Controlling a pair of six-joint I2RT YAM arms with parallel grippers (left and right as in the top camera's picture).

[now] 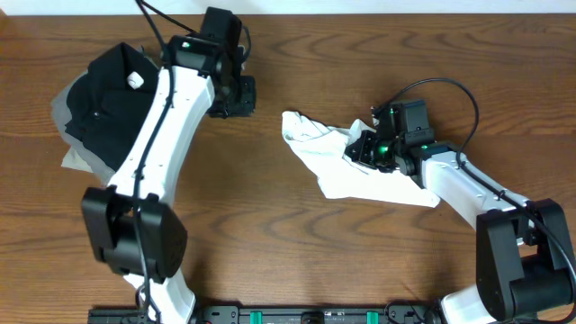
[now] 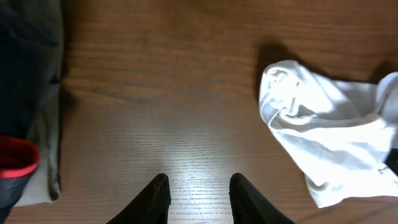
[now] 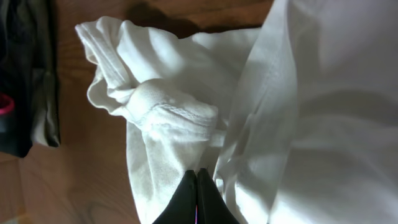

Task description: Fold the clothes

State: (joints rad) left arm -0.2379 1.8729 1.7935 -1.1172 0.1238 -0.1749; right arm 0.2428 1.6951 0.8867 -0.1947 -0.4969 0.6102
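R tool [image 3: 197, 177] closed, tips on white tee [image 1: 360, 171]; L tool [image 2: 199, 180] open over table [image 2: 186, 112].

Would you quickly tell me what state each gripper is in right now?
Left gripper: open, fingers apart, holding nothing.
Right gripper: closed, pinching the white T-shirt.

White arms [image 1: 171, 126], black joints [image 1: 135, 229], black cables [image 1: 441, 81]
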